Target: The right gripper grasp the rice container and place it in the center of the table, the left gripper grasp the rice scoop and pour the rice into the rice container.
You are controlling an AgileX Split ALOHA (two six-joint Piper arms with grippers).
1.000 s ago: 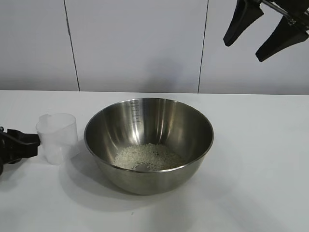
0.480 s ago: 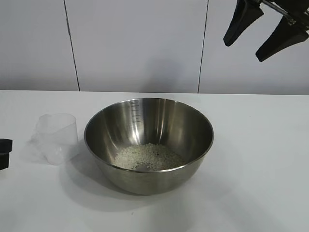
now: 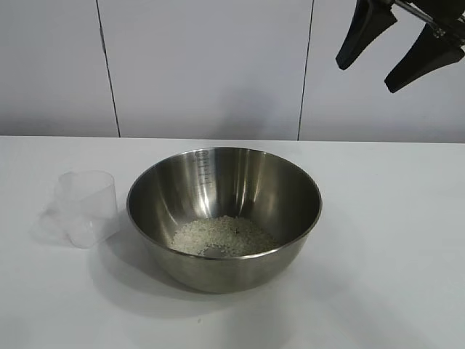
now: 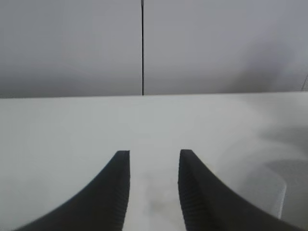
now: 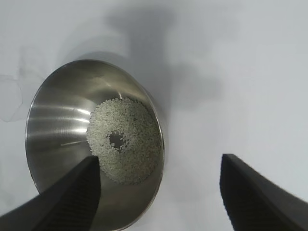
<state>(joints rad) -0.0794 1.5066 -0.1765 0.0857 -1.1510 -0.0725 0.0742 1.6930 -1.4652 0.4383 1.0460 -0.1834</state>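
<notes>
The rice container, a shiny steel bowl, stands in the middle of the table with the rice heaped on its bottom. The rice scoop, a clear plastic cup, stands upright just left of the bowl, with nothing holding it. My left gripper is out of the exterior view; its wrist view shows it open and empty over bare table. My right gripper hangs high at the back right, open and empty. From its wrist view my right gripper looks down on the bowl and the rice.
A pale panelled wall runs behind the table. White tabletop stretches to the right of the bowl and in front of it.
My left gripper, which stood at the scoop a second ago, has moved up and to the left out of the exterior view. The scoop stays standing. The right arm has not moved.
</notes>
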